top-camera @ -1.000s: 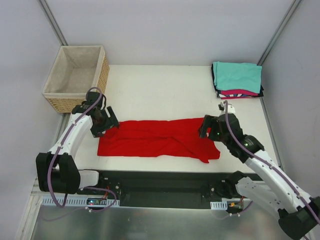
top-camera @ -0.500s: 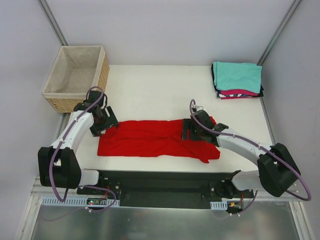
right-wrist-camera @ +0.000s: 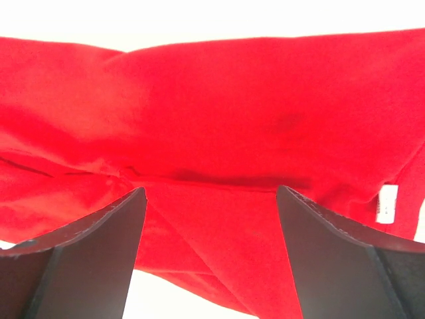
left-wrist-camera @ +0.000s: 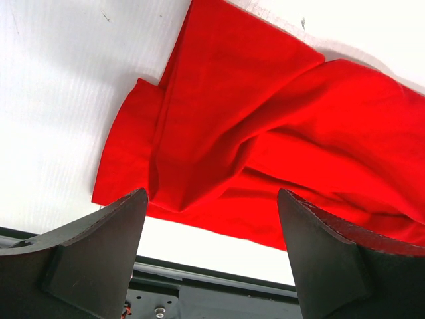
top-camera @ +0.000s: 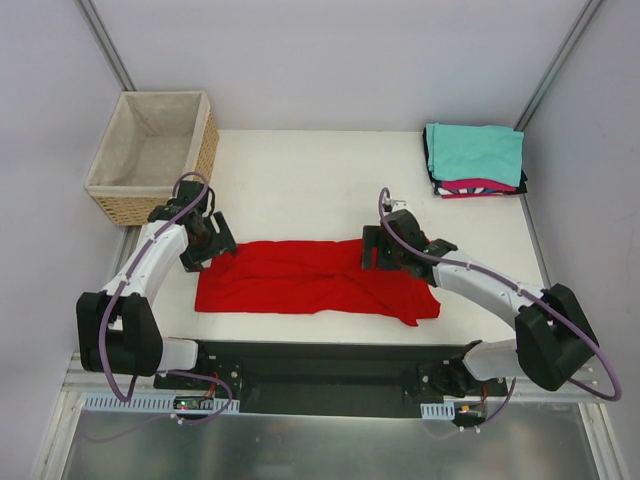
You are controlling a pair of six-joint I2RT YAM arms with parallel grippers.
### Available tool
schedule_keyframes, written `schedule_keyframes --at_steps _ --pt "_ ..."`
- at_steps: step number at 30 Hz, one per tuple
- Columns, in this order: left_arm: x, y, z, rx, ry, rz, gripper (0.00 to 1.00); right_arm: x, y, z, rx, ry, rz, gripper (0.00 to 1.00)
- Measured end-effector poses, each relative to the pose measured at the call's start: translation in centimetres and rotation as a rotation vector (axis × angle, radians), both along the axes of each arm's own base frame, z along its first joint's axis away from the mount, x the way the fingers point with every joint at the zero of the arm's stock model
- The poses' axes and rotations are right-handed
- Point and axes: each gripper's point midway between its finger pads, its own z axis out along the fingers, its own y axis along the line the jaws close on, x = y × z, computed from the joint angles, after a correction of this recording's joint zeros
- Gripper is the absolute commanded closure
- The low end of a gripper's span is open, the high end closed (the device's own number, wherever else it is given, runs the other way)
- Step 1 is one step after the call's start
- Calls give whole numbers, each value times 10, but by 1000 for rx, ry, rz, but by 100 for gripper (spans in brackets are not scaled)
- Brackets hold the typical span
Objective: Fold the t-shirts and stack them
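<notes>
Desk (top-camera: 300,170) bearing red t-shirt (top-camera: 300,275), a long strip near the front edge. Wicker basket (top-camera: 205,140), far left, shows beige lining (top-camera: 150,150). Folded t-shirts (top-camera: 475,155) stacked far right. Left gripper (top-camera: 212,245) and right gripper (top-camera: 372,255), both spread, over the red cloth. White label (right-wrist-camera: 386,203) appears in the right wrist view only.

**Bright, even light; whites burn out up close**

We see soft, diffuse light from above in the top view, and the shadows there are faint and soft-edged. In both wrist views the counter (left-wrist-camera: 60,86) glares to near-pure white. The red t-shirt (right-wrist-camera: 265,113) looks heavily saturated and slightly soft, its folds showing only as dim creases.
</notes>
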Motion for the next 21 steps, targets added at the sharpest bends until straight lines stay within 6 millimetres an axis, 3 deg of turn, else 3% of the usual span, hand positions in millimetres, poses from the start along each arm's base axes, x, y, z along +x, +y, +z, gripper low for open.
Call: schedule_keyframes --at_steps 11,21 --pt "0 0 -2 2 8 -1 19 19 -29 0 -7 -3 -82 18" --pt "-1 0 -5 0 11 -1 11 7 -37 -20 -16 47 -78 18"
